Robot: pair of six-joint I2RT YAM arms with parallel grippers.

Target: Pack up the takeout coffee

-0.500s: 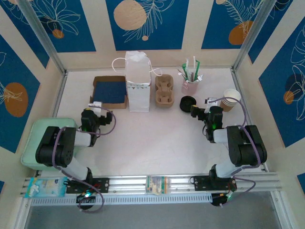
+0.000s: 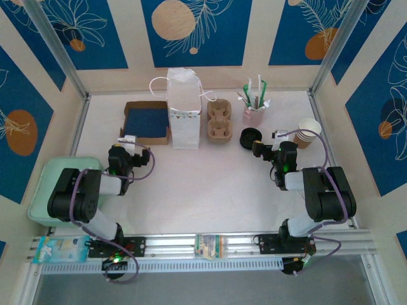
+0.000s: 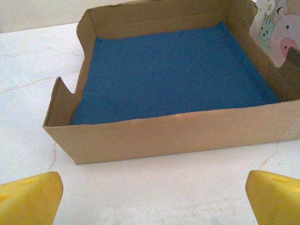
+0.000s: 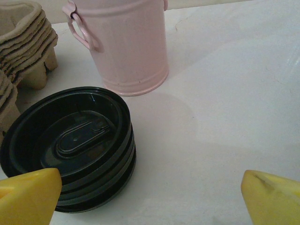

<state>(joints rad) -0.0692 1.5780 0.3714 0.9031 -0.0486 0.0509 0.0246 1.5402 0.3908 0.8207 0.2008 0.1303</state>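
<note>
The right gripper [image 4: 151,199], jaws wide apart and empty, faces the stack of black lids [image 4: 70,140] just ahead to its left, with lidless cups [image 2: 308,133] off to its right. The left gripper [image 3: 152,199], equally spread, faces the cardboard tray [image 3: 173,133]. Where the lidded takeout coffee stands, I cannot tell.

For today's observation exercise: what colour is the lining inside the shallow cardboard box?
The lining is blue, clearest in the left wrist view.

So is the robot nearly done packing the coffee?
No, it looks barely started. Done: nothing visibly packed. In hand: nothing; the left gripper is open before the cardboard tray, the right gripper open beside the stack of black lids. Left: getting a lidded coffee into the white bag standing at the back.
</note>
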